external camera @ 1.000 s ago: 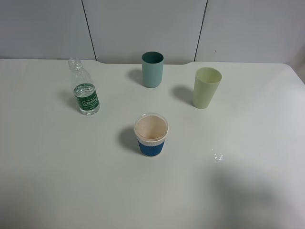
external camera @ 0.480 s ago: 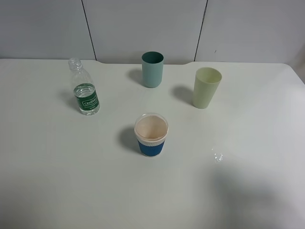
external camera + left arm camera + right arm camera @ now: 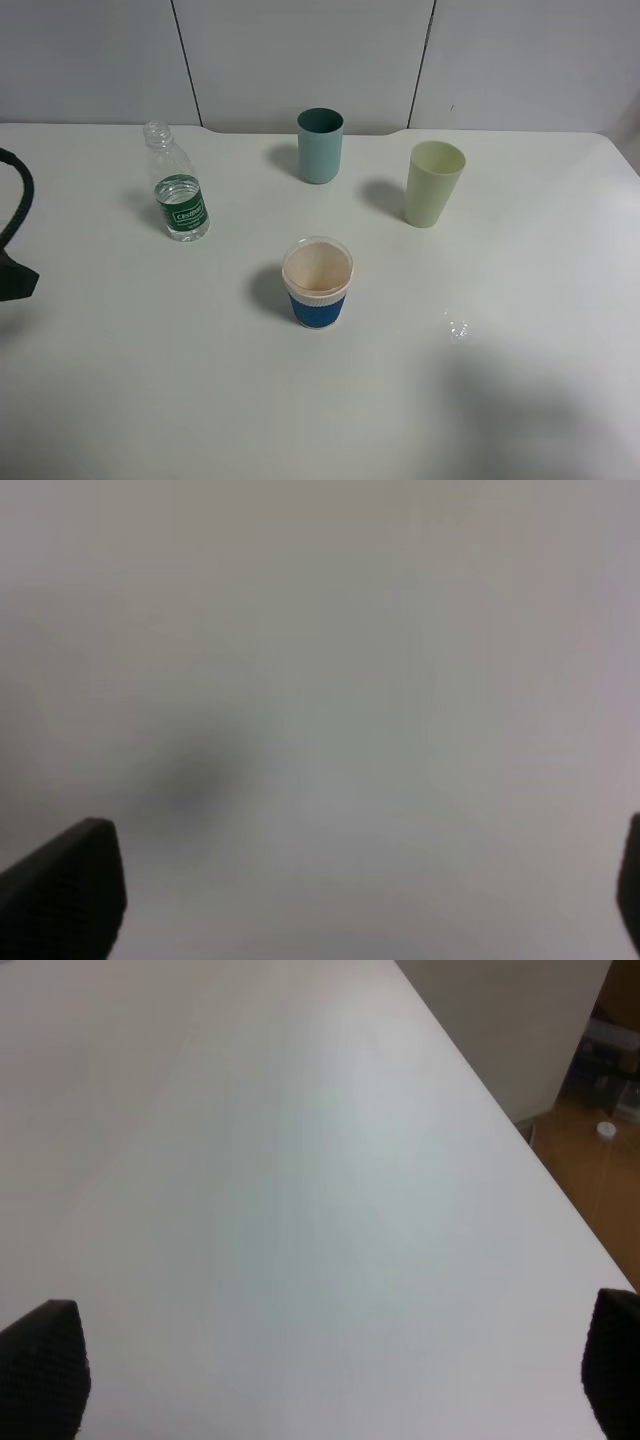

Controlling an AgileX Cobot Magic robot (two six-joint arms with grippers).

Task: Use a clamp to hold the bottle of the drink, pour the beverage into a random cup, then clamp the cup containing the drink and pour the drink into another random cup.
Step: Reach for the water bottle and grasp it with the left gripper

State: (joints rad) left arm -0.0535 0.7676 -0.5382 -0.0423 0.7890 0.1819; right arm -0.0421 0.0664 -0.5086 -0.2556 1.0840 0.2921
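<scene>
The small clear bottle [image 3: 180,190] with a green label stands uncapped at the table's back left. A short cup with a blue sleeve [image 3: 318,283] sits in the middle, showing its cream inside; I cannot tell whether it holds liquid. Back right of it stands a tall pale yellow-green cup [image 3: 434,183]. A black part of the left arm [image 3: 14,272] shows at the left edge, well left of the bottle. In its wrist view, my left gripper [image 3: 345,895] is open over bare table. My right gripper [image 3: 328,1368] is open too, near the table's edge, and holds nothing.
A teal straight-sided cup [image 3: 320,145] stands at the back centre. A small wet spot [image 3: 457,328] lies right of the blue-sleeved cup. The right wrist view shows the white table's edge [image 3: 500,1120] with wooden floor beyond it.
A black part of the left arm has come into the high view at the left edge. The bottle and cups have not moved.
</scene>
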